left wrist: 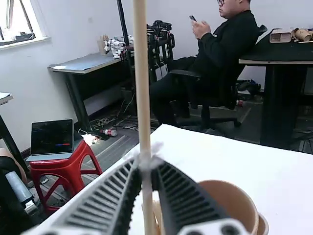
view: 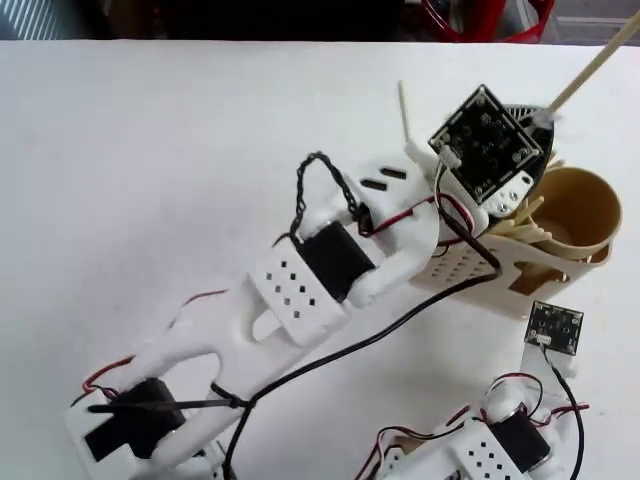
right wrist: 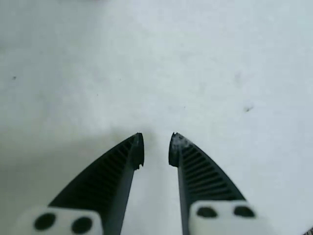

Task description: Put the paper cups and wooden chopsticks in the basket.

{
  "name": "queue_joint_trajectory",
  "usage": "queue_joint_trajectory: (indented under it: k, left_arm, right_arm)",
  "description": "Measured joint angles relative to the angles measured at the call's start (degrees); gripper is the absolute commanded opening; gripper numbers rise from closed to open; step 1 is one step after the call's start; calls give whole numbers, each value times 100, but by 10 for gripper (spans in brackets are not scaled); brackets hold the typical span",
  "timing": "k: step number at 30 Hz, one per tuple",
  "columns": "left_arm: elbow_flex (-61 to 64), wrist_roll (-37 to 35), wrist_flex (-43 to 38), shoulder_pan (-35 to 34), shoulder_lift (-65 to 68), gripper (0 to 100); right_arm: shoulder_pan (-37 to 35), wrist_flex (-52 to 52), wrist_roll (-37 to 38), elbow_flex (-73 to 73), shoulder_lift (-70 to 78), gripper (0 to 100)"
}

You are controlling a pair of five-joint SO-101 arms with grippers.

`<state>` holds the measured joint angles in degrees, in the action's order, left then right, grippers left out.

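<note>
Left gripper [left wrist: 145, 164] — jaws closed on one wooden chopstick [left wrist: 141, 73], which sticks out well past the fingertips, above the basket [view: 468, 268].
Paper cup [left wrist: 230, 203] — tan, in the basket beside further chopsticks [view: 518, 226].
Right gripper [right wrist: 156, 147] — jaws slightly parted, holding nothing, low over the white table [right wrist: 146, 58].

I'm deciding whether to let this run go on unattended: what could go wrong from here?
1. The left gripper grips the chopstick with a long part beyond its fingertips, reaching out past the basket. Released like this, it may tip over the rim onto the table.
2. The paper cup and other chopsticks crowd the basket, so the stick could land on them and slide off.
</note>
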<state>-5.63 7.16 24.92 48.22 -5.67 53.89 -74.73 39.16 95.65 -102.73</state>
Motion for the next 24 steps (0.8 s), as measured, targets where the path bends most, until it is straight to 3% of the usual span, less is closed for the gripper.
queue_joint_trajectory:
  k: [15,24]
  left_arm:
    - [378,9,-202,0,9,29]
    - [378,9,-176,0,9,94]
  right_arm:
    - [0,0,0,0,0,91]
    - [0,0,0,0,0,91]
